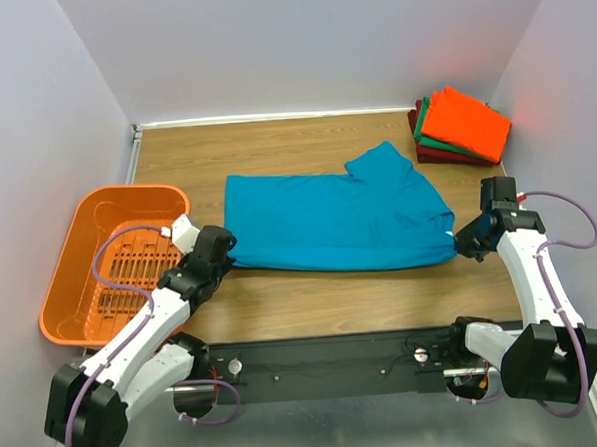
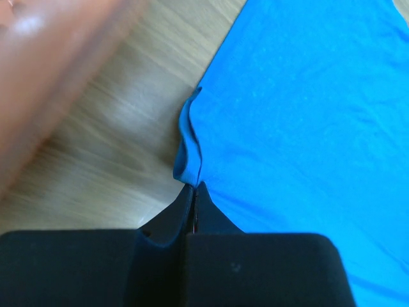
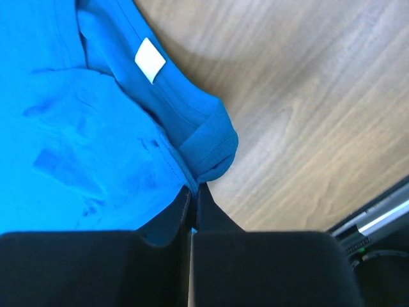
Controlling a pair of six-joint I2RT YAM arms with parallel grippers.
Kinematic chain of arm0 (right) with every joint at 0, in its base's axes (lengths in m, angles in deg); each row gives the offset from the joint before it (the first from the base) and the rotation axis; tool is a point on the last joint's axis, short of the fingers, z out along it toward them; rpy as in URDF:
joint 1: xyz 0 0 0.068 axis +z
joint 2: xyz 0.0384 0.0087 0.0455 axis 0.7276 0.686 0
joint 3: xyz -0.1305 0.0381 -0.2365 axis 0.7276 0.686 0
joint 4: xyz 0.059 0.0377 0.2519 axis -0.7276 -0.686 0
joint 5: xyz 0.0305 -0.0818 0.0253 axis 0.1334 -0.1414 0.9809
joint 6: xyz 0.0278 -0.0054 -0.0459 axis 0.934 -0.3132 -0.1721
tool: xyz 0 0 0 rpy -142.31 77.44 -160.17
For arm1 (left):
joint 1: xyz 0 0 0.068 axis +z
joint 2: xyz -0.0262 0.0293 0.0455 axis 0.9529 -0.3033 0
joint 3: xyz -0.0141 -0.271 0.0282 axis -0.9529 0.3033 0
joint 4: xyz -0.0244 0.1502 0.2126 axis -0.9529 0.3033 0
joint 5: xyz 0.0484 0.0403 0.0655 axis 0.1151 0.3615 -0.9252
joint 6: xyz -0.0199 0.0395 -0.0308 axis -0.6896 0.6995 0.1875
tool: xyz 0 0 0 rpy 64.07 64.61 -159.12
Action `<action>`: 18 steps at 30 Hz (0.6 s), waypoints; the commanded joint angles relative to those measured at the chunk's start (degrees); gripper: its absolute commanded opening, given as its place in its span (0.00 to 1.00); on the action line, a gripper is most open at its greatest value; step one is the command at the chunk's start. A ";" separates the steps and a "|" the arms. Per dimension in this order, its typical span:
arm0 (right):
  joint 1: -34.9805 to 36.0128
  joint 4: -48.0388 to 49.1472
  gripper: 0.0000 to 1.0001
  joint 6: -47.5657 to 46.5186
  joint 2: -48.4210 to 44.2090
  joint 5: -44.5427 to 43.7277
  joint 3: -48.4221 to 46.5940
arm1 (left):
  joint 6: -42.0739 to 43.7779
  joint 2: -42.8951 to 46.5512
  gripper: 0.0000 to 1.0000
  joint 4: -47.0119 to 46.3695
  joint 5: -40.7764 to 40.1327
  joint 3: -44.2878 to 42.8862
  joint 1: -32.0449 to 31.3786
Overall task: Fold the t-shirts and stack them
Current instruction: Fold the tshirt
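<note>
One orange slotted basket sits at the table's left edge, tilted partly off the side. Just beside it, the left gripper has its two fingers pressed together on the near left corner of the single teal-blue t-shirt; the left wrist view shows the cloth's edge curling up into the closed tips. This one shirt lies spread across the middle of the wooden table, folded lengthwise, with one sleeve pointing toward the far side. At its right end, the right gripper pinches the ribbed collar between jaws that are nearly touching, and the right wrist view shows one small white neck label just inside the neckline. In the far right corner, well apart from the blue shirt, one stack of folded shirts rests against the wall: one orange on top, one green beneath it and dark red at the bottom. That makes three by colour, though the dark red layer may be more than one shirt.
</note>
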State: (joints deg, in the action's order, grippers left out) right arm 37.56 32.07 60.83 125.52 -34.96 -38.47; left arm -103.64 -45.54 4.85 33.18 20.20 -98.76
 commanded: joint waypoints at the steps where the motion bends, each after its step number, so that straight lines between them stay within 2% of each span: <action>1: -0.63 -2.95 0.20 -1.57 -1.16 -0.38 1.01 | -3.26 4.39 0.00 1.45 3.02 2.90 -0.39; 2: -0.63 -2.95 0.41 -2.10 -0.72 0.06 0.66 | -3.17 5.96 0.04 1.27 3.55 3.08 -0.48; 4: -0.54 -2.95 0.67 -3.68 -0.37 1.72 0.13 | -2.73 7.29 0.20 0.84 4.87 3.08 -0.48; 5: -0.63 -2.86 0.83 -4.13 -0.45 2.17 -0.57 | -2.12 8.69 0.33 0.83 5.40 2.91 -0.48; 8: -0.63 -0.59 1.00 -5.18 -0.89 3.22 -1.19 | 0.07 10.54 0.58 -0.57 6.19 1.16 -0.39; 10: -0.63 2.14 1.00 -6.93 -1.42 6.81 -0.93 | 3.06 11.16 0.62 -1.71 6.90 -1.13 -0.39; 14: -0.54 13.90 1.00 -9.40 -1.33 16.83 2.67 | 7.28 9.85 0.62 -6.72 8.48 -4.03 -0.48; 15: -0.54 19.41 1.00 -9.75 -0.37 20.41 3.55 | 8.25 8.02 0.62 -7.95 8.57 -5.25 -0.48; 18: -0.37 27.45 1.00 -9.67 2.79 22.20 4.70 | 10.98 1.01 0.62 -10.33 6.12 -8.85 -0.48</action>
State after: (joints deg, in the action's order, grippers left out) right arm 37.26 45.67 53.10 125.46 -20.34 -35.28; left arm -97.61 -38.04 -0.35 40.19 15.30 -99.19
